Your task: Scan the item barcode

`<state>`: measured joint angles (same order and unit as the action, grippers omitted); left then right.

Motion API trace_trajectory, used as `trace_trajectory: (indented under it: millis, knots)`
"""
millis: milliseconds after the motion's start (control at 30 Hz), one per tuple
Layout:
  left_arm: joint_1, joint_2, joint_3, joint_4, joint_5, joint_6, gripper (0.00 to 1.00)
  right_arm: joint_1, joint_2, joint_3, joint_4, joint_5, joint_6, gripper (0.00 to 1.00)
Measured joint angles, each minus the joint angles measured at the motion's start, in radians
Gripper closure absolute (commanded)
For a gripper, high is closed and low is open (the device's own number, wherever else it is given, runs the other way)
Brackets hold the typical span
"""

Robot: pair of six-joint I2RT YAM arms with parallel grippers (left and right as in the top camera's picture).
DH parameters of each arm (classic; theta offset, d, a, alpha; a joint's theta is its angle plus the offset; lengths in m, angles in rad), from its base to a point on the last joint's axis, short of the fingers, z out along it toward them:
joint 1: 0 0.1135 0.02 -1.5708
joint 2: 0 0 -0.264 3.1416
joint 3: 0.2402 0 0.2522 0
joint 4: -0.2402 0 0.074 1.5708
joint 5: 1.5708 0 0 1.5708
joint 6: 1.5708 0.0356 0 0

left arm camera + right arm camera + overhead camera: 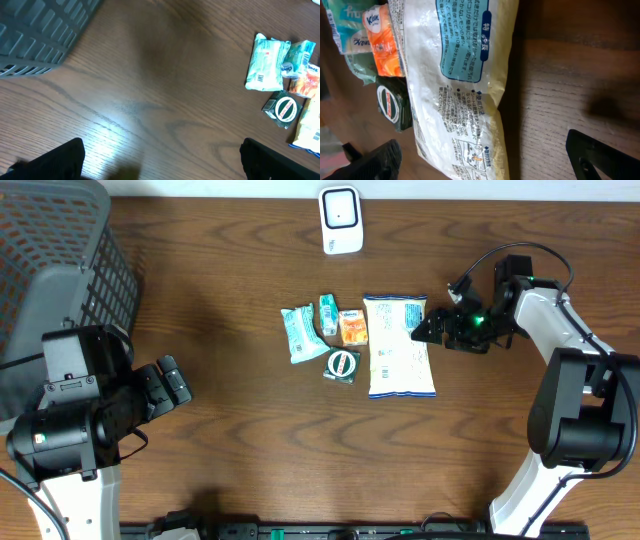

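Directly ahead of the right gripper point(428, 330) and slightly below it, the white bag of cleaning sheets lies flat on the wooden table point(230, 440) with its printed back upward. Its near long edge is just beside the fingertips. The jaws stand wide apart and grip nothing; in the wrist view the bag fills only the left and middle of the span between them. I judge this bag to be the item picked for scanning, though the task does not say which one.

Against the bag's far edge, as seen from the gripper, sit an orange tissue pack point(352, 328) and a dark green packet point(342, 366) with a round logo. A small blue-green sachet point(327, 313) and a teal pack point(300, 333) lie beyond those.

The film looks slick and puffy, so a pinch at the edge may catch only a fold and slip off on the lift. A sideways push while closing could shove the bag into its neighbours and scatter them. Held by one edge the bag would likely droop, and its code could turn away from the white scanner point(340, 220), which stands well apart, ahead of the gripper and off to the side toward the table's far edge. Where the barcode sits on the bag I cannot tell for certain.

The left gripper point(172, 383) hangs open over bare wood near the grey basket point(60, 250), too far away to steady anything.
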<state>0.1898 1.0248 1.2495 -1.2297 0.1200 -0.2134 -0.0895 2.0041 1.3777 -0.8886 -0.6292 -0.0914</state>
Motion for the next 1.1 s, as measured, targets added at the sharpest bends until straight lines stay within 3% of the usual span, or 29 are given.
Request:
trace_trajectory:
  millis: [533, 867, 1000, 1067, 1100]
  knots:
    - [0.000, 0.000, 0.000, 0.000, 0.000, 0.000, 0.02, 0.024, 0.000, -0.014, 0.070, 0.073, 0.026, 0.01]
    - [0.000, 0.000, 0.000, 0.000, 0.000, 0.000, 0.02, 0.088, -0.016, -0.132, 0.305, 0.050, 0.094, 0.01]
    - [0.000, 0.000, 0.000, 0.000, 0.000, 0.000, 0.02, 0.130, -0.030, -0.182, 0.397, 0.033, 0.123, 0.08]
    - [0.000, 0.000, 0.000, 0.000, 0.000, 0.000, 0.02, 0.154, -0.033, -0.193, 0.409, 0.030, 0.135, 0.18]
    - [0.000, 0.000, 0.000, 0.000, 0.000, 0.000, 0.02, 0.166, -0.034, -0.197, 0.410, 0.030, 0.140, 0.28]
